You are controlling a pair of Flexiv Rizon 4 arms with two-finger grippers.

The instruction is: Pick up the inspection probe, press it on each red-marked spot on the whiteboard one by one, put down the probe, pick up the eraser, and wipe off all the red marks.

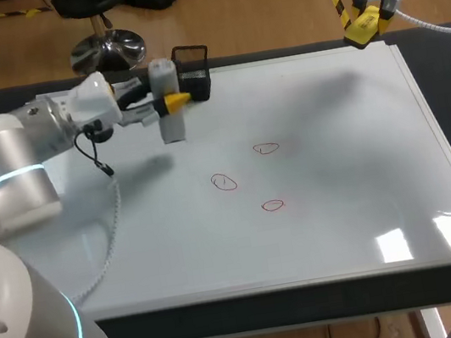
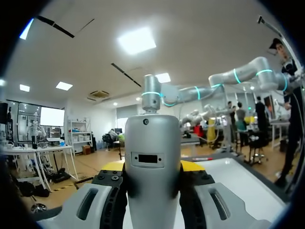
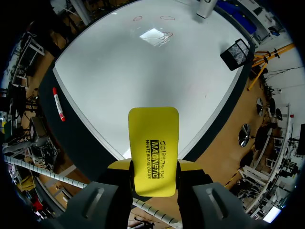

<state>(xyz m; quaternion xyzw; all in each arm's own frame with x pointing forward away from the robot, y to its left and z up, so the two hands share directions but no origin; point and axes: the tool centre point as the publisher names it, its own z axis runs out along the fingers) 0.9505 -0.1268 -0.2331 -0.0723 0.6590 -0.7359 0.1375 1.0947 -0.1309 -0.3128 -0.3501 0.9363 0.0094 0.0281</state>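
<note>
— How was your hold?
— Your left gripper [image 1: 170, 102] pinched the inspection probe [image 1: 171, 126] over the whiteboard's [image 1: 345, 219] far-left. Your right gripper [image 1: 367, 22] pinched the eraser [image 3: 153, 143] above its far-right corner. Your best move was to hold the probe upright and press gently on the nearest red mark [image 1: 224, 182].

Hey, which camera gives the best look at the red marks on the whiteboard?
The head view: all three red marks show plainly on the whiteboard. The right wrist view shows them small and far off; the left wrist view shows none.
</note>
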